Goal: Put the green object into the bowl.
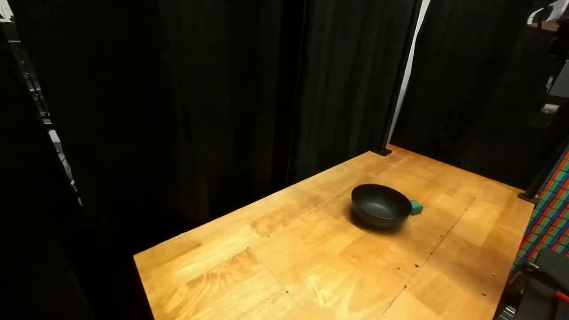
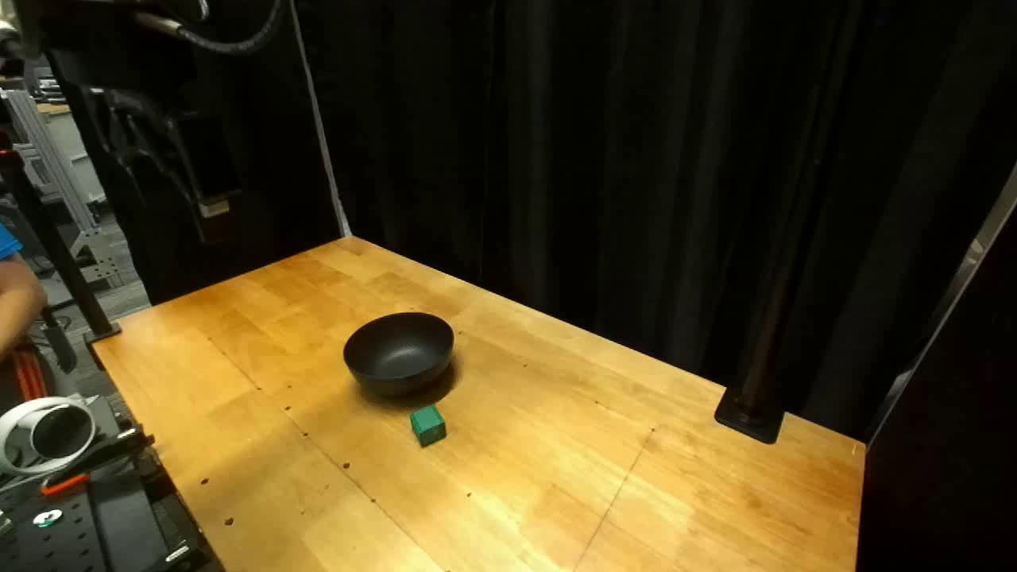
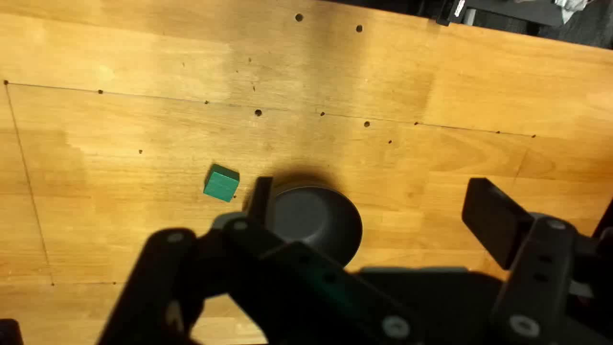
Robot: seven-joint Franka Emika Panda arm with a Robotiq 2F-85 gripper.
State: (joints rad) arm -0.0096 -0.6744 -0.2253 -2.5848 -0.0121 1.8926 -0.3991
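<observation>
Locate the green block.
In the wrist view, the green block lies left of centre on the wooden table, just left of the black bowl, not touching it.

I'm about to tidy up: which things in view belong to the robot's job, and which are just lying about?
For the job:
green block
bowl
gripper

Not part of it:
white round thing
orange item
black curtains
</observation>
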